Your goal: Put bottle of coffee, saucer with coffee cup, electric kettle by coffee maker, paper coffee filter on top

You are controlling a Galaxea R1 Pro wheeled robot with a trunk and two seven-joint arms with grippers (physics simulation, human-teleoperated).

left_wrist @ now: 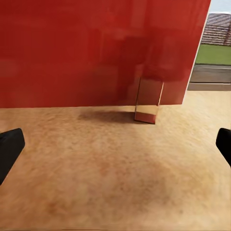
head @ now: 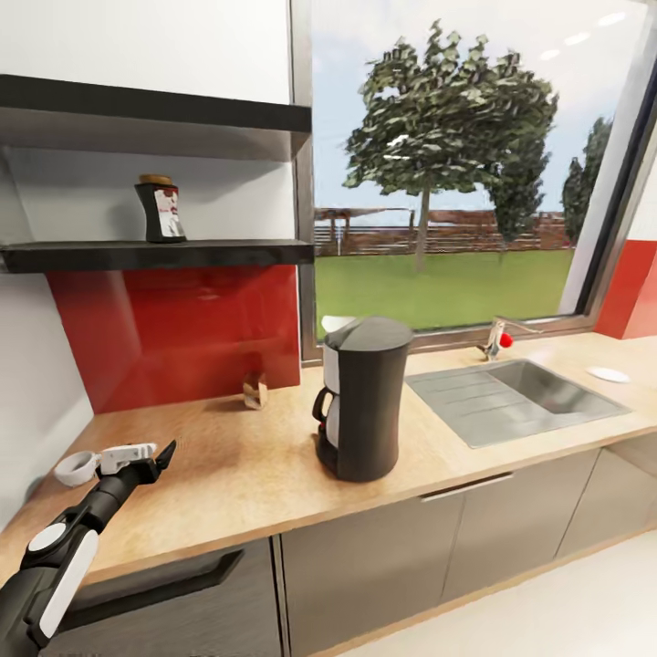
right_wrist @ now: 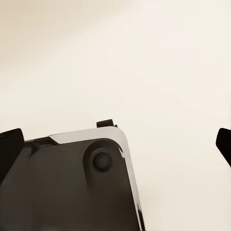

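The left end effector hovers low over the counter, fingers spread wide and holding nothing. The coffee maker stands on the counter to its right. The bottle of coffee sits on the kitchen shelf above it. The right end effector's fingers are spread, empty.

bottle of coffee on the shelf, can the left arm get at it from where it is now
Probably not yet. The left claw is open, low over the kitchen countertop, facing the red backsplash. The bottle of coffee stands well above it on the kitchen shelf. Nothing blocks the way; the arm must rise.
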